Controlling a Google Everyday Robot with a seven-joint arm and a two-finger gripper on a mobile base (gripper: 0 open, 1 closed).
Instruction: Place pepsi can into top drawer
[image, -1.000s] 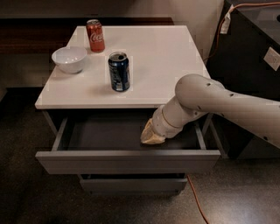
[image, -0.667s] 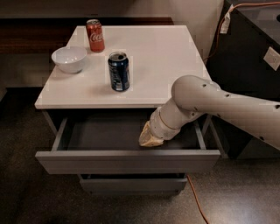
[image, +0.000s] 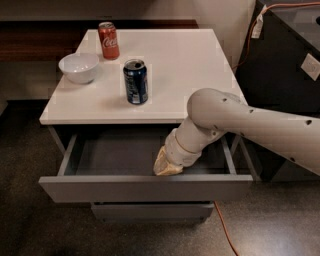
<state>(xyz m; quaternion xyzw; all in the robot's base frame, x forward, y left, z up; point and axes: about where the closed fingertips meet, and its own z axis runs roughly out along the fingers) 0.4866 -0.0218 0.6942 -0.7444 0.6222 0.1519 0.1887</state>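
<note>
The pepsi can (image: 135, 81), dark blue with a silver top, stands upright on the white cabinet top (image: 190, 70), near its front edge. The top drawer (image: 145, 188) is pulled open below it, showing a grey empty inside. My gripper (image: 166, 166) hangs down inside the drawer near its front wall, right of centre, on the end of the pale arm (image: 250, 122) that comes in from the right. It is below and to the right of the can, and holds nothing that I can see.
A red Coca-Cola can (image: 108, 40) stands at the back left of the cabinet top, a white bowl (image: 78, 67) in front of it. A lower drawer (image: 150, 211) is shut. A dark unit (image: 287, 60) stands at the right; an orange cable (image: 225, 232) lies on the floor.
The arm and gripper have shifted slightly to the left inside the open drawer. The cans and bowl have not moved; the drawer is slightly further open.
</note>
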